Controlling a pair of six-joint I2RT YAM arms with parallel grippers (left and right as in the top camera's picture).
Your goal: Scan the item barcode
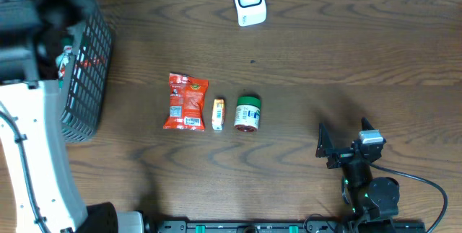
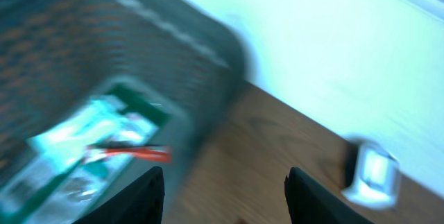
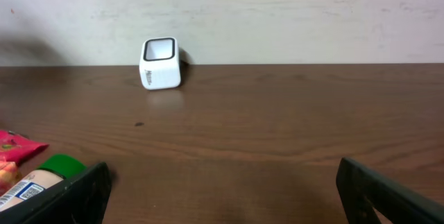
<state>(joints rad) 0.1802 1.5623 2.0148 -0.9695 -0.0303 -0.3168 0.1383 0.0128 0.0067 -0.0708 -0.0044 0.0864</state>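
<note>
– Dark wood-grain worktop [image 1: 325,60], pale wall behind. Report claw status, left first.

– Left claw [image 2: 223,175]: fingers parted, nothing between them, though the view is blurred. It hangs over the basket [image 2: 173,64], inside which lies a green-and-white packet [image 2: 90,148] with a red stripe. Right claw [image 3: 220,175]: spread wide, empty, low over the right side of the worktop.

– Locate the items not yet in the basket.

– Three lie in a row mid-worktop, well apart from both claws: a red pouch [image 1: 186,102], a small yellow box [image 1: 219,114] just beside it, and a green-lidded jar [image 1: 247,113] on its side. The scanner [image 1: 249,1], a white rounded block with a dark window, stands at the far edge.

– List hazards and causes.

– 1. Pouch: crinkled glossy film. A pinch probably buckles it, and a creased or glaring barcode may not read.
2. Jar: smooth cylinder. An off-centre closure could roll it into the box.
3. Box: slim, with close neighbours. Wide fingers may snag the pouch.
4. Any item: a code turned away from the scanner window gives no read.

– Basket construction?

– Rigid dark grid, open top.
</note>
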